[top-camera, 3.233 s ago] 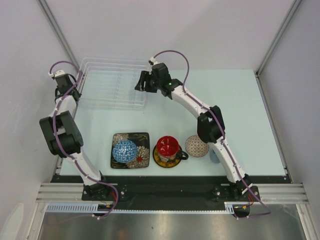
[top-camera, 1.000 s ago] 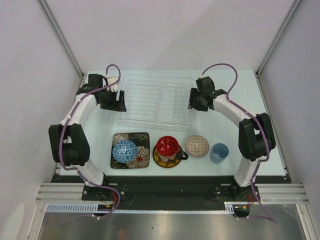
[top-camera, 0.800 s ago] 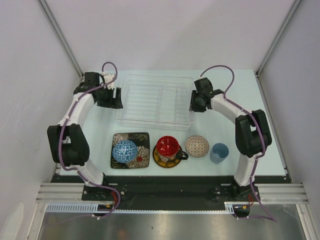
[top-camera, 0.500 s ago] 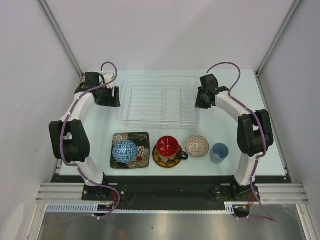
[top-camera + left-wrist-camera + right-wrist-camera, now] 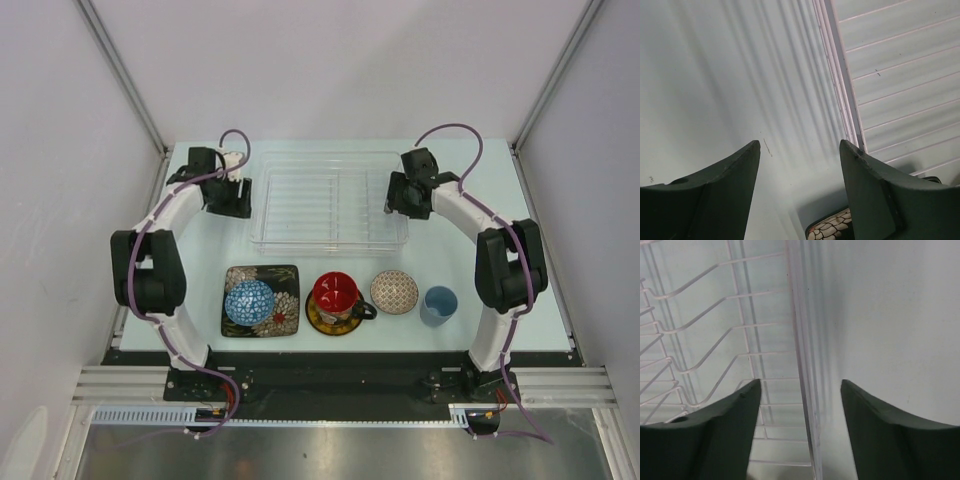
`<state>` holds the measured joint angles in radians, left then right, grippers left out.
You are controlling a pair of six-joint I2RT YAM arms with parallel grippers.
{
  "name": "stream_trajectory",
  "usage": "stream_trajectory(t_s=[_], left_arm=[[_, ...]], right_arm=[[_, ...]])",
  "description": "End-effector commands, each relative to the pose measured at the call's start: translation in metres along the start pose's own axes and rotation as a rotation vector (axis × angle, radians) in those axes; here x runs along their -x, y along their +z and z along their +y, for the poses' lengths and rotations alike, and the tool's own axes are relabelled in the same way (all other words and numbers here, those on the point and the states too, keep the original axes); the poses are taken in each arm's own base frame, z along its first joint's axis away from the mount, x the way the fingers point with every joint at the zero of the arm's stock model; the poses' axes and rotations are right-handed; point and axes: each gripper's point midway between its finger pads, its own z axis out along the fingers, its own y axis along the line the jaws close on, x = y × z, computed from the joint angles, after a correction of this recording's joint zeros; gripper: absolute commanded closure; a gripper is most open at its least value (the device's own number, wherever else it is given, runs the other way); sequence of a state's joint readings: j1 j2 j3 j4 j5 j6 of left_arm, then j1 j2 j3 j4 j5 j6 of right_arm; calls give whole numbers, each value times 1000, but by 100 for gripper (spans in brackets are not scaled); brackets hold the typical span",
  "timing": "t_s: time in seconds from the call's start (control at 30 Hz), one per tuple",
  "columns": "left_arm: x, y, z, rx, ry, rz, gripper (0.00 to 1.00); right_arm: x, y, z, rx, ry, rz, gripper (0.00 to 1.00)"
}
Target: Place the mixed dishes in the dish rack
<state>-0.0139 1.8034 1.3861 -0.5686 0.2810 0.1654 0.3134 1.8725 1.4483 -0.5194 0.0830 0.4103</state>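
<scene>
Crosswise, the dish rack (image 5: pixel 328 200) lies long axis left-to-right, left claw (image 5: pixel 800 145) and right claw (image 5: pixel 800 383) both agape, gripping nothing.

Pale mint table (image 5: pixel 450 260); white enclosure walls (image 5: pixel 330 60); aluminium rail (image 5: pixel 120 385) along near edge.

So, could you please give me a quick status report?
Left gripper, jaws open, at left wall of dish rack. Right gripper, jaws open astride its right wall. Rack empty; dishes on table, nothing in the way.
</scene>
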Motion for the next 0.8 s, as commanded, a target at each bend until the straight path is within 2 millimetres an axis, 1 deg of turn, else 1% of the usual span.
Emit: stream_trajectory(t_s=[0.0,0.03,0.07,0.1,0.13,0.17,0.2,0.23,0.27,0.3,0.33,0.37,0.4,0.43,0.47,0.53,0.57,0.6,0.63,0.67,0.7,0.73,0.77], left_arm=[[46,-46,17,59,0,-136,30],[50,-53,22,80,2,-147,30],[50,-59,23,88,6,-153,29],[50,-70,22,97,15,-161,29],[46,-75,24,105,29,-157,29],[42,-80,23,105,39,-151,28],[33,-84,23,104,42,-127,28],[29,-95,20,101,79,-129,28],[24,-99,18,95,92,-119,28],[16,-106,18,90,94,-103,28],[11,-113,13,69,110,-111,28],[5,-118,10,59,109,-107,29],[1,-123,10,53,109,-110,29],[-4,-128,6,46,115,-112,30],[-11,-130,1,28,113,-95,30],[-22,-134,-7,0,129,-79,32],[-29,-135,-12,-25,130,-58,32],[-34,-135,-14,-33,155,-50,32],[-44,-132,-16,-45,160,-25,32],[-51,-131,-15,-45,167,-4,33],[-56,-130,-15,-47,182,9,33],[-64,-127,-16,-56,183,31,33],[-69,-127,-18,-63,189,40,34]], right_arm=[[39,-46,15,25,-23,-142,24],[44,-53,16,23,-23,-160,21],[42,-59,12,-5,-30,-163,6],[44,-72,12,-6,-34,-183,1],[41,-76,9,-20,-39,-178,0],[34,-81,5,-32,-56,-157,0],[30,-85,2,-37,-60,-144,0],[25,-92,0,-35,-63,-134,0],[11,-95,-5,-46,-77,-91,0],[0,-97,-3,-42,-106,-69,0],[-7,-107,-4,-40,-120,-64,0],[-24,-105,-10,-52,-135,-29,0],[-36,-106,-6,-41,-160,-10,0],[-42,-112,-6,-36,-168,-4,9],[-57,-109,-12,-54,-182,27,14],[-72,-112,-13,-58,-185,51,21],[-77,-113,-14,-56,-185,61,22],[-88,-112,-17,-59,-195,82,22],[-95,-115,-13,-49,-217,89,22],[-96,-120,-13,-44,-224,77,22],[-104,-120,-15,-46,-239,90,22],[-109,-122,-17,-51,-245,97,22],[-111,-125,-19,-48,-246,95,22]])
